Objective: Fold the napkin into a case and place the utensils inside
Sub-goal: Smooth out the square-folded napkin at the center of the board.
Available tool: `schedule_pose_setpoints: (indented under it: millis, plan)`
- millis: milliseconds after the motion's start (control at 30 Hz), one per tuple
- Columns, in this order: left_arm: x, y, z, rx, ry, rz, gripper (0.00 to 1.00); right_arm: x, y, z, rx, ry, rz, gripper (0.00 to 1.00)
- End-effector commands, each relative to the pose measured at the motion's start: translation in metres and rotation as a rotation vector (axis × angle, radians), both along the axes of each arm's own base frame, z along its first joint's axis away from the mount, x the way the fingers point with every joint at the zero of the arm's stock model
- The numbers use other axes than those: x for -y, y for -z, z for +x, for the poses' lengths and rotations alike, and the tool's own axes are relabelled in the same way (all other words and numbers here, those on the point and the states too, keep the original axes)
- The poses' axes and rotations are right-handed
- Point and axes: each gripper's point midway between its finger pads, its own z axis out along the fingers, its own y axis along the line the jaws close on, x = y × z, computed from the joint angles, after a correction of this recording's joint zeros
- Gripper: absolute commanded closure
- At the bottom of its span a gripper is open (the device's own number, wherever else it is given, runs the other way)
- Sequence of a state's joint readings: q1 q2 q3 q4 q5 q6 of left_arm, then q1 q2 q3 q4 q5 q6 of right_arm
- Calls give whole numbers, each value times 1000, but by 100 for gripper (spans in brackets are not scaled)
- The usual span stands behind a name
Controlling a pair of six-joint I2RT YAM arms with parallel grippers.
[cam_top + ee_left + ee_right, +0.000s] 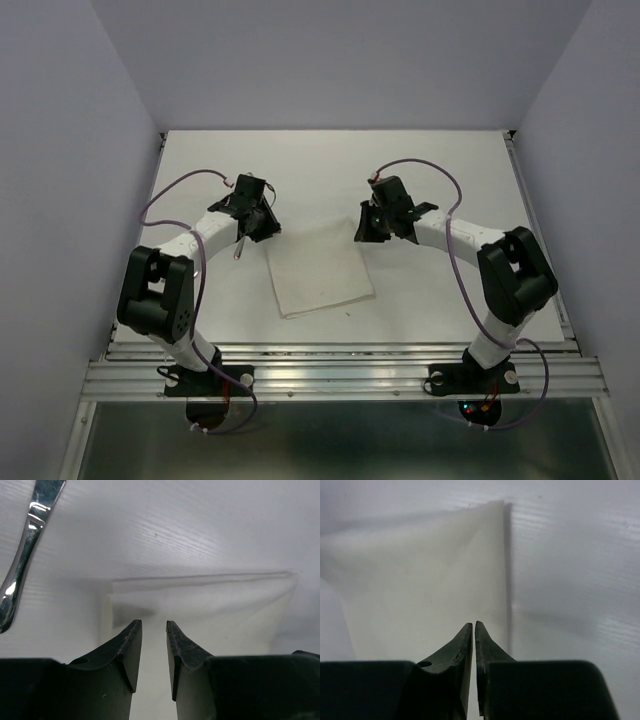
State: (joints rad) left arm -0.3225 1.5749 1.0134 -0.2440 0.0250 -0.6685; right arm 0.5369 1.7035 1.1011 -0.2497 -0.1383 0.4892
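Left tool hangs with its jaws narrowly apart and empty over one edge of the napkin, which lies flat on the counter between the arms. Right tool, jaws pressed together with nothing seen between them, sits at the opposite corner. A utensil lies just beside the napkin. A low pinch could drag the thin sheet or knock that piece askew.

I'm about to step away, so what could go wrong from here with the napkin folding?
The thin white napkin nearly matches the white tabletop, so the open left gripper could miss its edge. The shiny silver utensil lies close beside the left gripper and might get knocked. The right gripper, jaws nearly together over the napkin, may drag it askew.
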Motion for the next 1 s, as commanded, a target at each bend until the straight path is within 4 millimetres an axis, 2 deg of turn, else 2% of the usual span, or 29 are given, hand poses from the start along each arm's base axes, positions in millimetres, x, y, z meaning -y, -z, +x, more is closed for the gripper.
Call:
schedule_pose_setpoints:
  millis: [0, 33, 100, 133, 333, 633, 767, 867, 900, 967]
  plan:
    - [-19, 16, 27, 22, -48, 65, 64, -2, 0, 47, 46, 47, 18, 89]
    - [-22, 22, 29, 10, -53, 68, 65, -4, -9, 61, 66, 56, 34, 89]
    - [-27, 40, 29, -37, -48, 75, 66, -11, 0, 70, 52, 46, 37, 89]
    - [-28, 44, 30, -43, -50, 84, 66, -16, -7, 77, 66, 40, 51, 88]
    - [-34, 67, 30, -101, -43, 129, 67, -31, -2, 92, 57, 14, 77, 89]
    - [-30, 59, 41, -78, -28, 123, 67, -39, -2, 94, 61, 6, 122, 88]
    - [-32, 59, 43, -83, -30, 142, 67, -32, 21, 102, 47, 44, 66, 89]
    - [-32, 56, 45, -78, -24, 145, 65, -24, 49, 107, 31, 74, 2, 89]
    - [-32, 50, 46, -68, -22, 144, 62, -19, 58, 109, 27, 92, -28, 90]
    - [-33, 40, 47, -43, -24, 147, 61, -13, 62, 107, 26, 108, -51, 90]
